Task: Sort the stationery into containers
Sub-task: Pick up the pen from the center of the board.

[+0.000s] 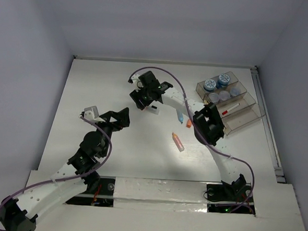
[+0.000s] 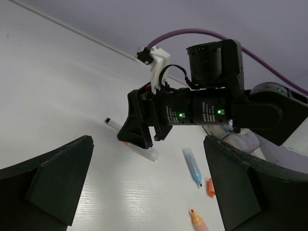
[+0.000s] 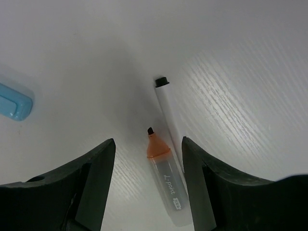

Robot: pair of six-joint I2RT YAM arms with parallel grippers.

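Observation:
My right gripper [image 1: 142,101] hangs low over the table's middle, open. Its fingers [image 3: 96,183] stand on either side of a clear stick with an orange tip [image 3: 166,179], without touching it. A thin white pen [image 3: 168,113] lies against that stick. My left gripper [image 1: 121,117] is wide open and empty, facing the right gripper [image 2: 144,126]. A blue stick [image 2: 192,166], an orange cap [image 2: 210,186] and a pink stick [image 1: 178,141] lie loose on the table. The smoky compartment tray [image 1: 243,120] at the back right holds blue-lidded jars [image 1: 210,85] and a white pen [image 1: 231,108].
The end of a light-blue piece [image 3: 14,103] shows at the left edge of the right wrist view. The right arm's elbow [image 1: 208,125] stands just left of the tray. White walls close the table at the back and sides.

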